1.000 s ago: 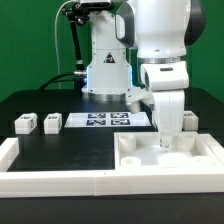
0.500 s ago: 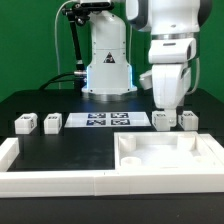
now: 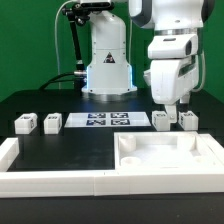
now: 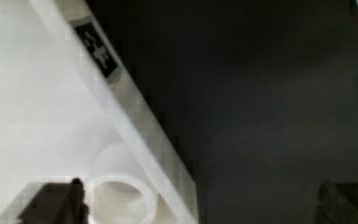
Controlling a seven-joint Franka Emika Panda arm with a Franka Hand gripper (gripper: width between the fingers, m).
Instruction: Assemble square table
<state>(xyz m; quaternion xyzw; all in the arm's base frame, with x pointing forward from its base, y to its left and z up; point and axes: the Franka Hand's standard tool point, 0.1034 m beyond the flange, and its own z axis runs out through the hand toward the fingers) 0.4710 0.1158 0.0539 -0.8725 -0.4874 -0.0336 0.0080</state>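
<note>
The square table slab [image 3: 150, 152] lies at the front on the exterior view's right, rim up, with marker tags on it. Two leg blocks [image 3: 25, 123] [image 3: 52, 122] stand at the left, and two more [image 3: 161, 120] [image 3: 188, 120] stand behind the slab on the right. My gripper [image 3: 169, 106] hangs above the slab's far right part, near those two right blocks. In the wrist view the gripper [image 4: 197, 205] is open and empty, its fingers [image 4: 55, 202] wide apart. Below it are the slab's edge [image 4: 51, 110], a marker and a round socket [image 4: 123, 196].
The marker board [image 3: 108, 120] lies flat at the middle back. A long low white barrier wall [image 3: 50, 180] runs along the front and up the left side. The robot base [image 3: 105, 70] stands behind the board.
A second ago the gripper was down inside the slab's far right corner. It has risen clear of the slab, empty, and has barely moved in the last half second.
</note>
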